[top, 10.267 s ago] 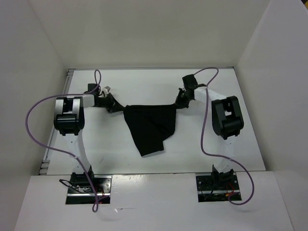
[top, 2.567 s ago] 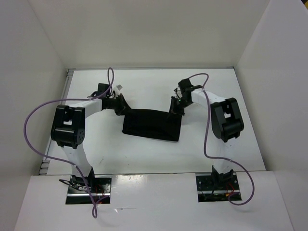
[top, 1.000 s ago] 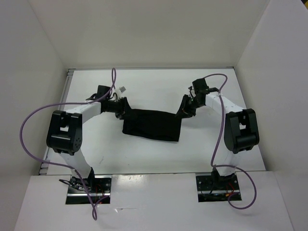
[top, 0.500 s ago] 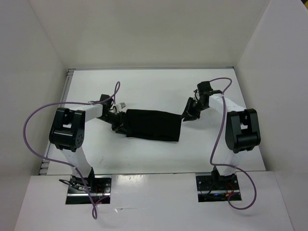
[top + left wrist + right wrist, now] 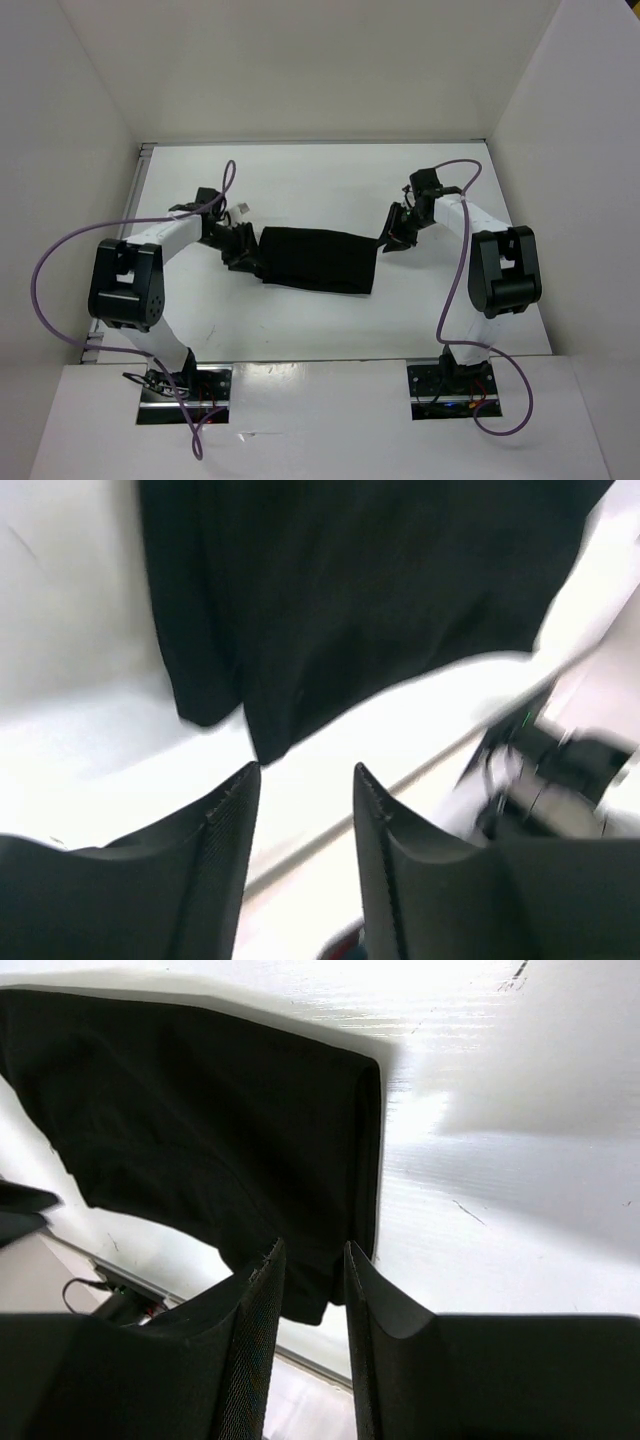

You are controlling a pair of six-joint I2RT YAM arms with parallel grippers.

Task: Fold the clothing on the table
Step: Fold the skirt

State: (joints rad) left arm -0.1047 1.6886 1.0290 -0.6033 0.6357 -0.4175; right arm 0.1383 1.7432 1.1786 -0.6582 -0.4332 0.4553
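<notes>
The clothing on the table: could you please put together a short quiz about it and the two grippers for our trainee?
1. True or false: the clothing hangs in the air above the table.
2. In the top view, the left gripper stands at the clothing's: A) left end, B) right end, C) middle.
3. Fill in: the right gripper has its jaws ____, with nothing clamped between them.
Key: 1 false, it lies flat on the table; 2 A; 3 open.
</notes>
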